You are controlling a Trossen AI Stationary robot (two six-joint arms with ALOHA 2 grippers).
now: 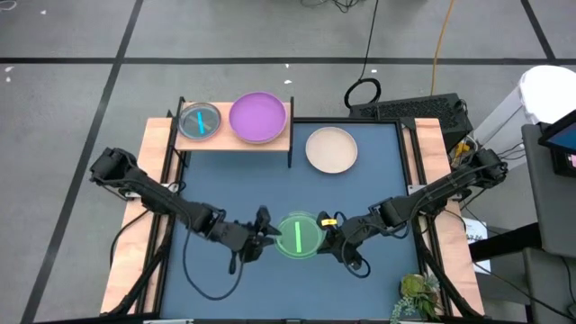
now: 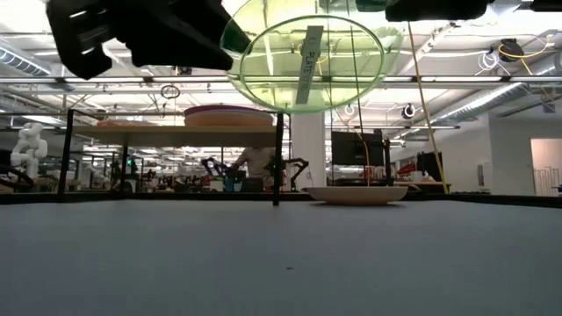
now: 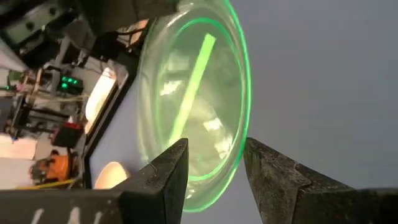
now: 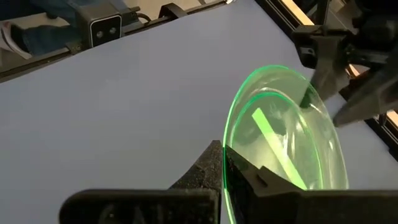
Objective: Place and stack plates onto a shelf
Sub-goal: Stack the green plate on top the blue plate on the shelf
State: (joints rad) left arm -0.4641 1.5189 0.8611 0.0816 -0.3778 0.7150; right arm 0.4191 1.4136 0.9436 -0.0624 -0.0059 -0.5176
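Two grippers meeting at one green plate [image 1: 298, 236], held in the air above the near part of the blue table [image 1: 378, 193], well clear of the surface in the low view; right gripper [image 4: 225, 163] pinched shut on the plate's rim on the side away from the shelf's end of the board, fingers pressed together with the rim between them; left gripper [image 3: 214, 163] at the opposite rim, jaws apart and straddling the edge, one dark finger [image 3: 169, 168] on either face of the plate, not clearly pressing on it. Farther back, beside the shelf [image 1: 274, 139], a cream plate [image 1: 331, 149] lying flat on the table, just off the shelf's right end. Farthest, on the shelf's light-wood board itself: a purple plate [image 1: 258, 117] toward the cream plate's side, and a grey translucent plate with a cyan strip next to it at the other end, the two nearly touching
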